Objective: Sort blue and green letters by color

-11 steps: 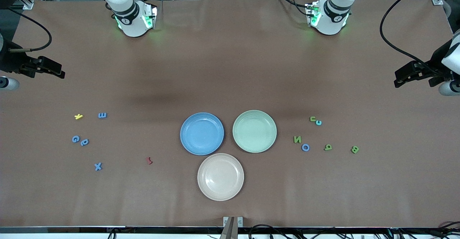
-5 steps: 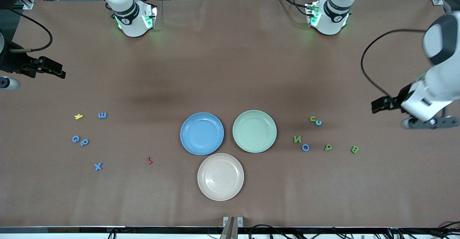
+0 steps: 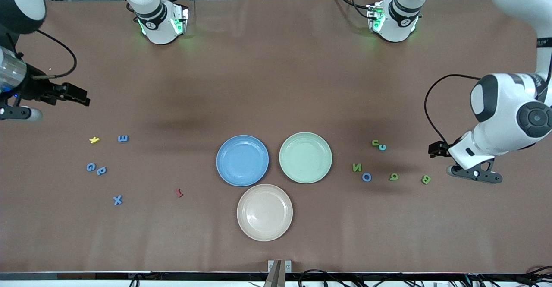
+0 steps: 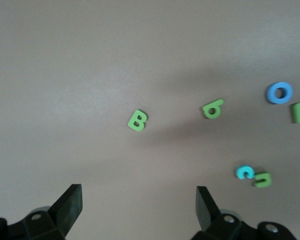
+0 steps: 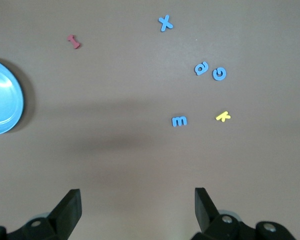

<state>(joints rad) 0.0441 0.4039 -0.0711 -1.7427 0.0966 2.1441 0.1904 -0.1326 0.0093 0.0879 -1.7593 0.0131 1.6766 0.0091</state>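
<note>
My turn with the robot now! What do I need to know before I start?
Left gripper: open, empty, above the table by the green B.
Right gripper: open, empty, over the table at the right arm's end.
Letters: all lie on the table, none on a plate. Blue X, G, m and one more blue letter lie toward the right arm's end. Green B, N, U, another green letter and blue O lie toward the left arm's end.
Done: nothing sorted.
Left: every blue and green letter goes to the blue plate or green plate.
</note>
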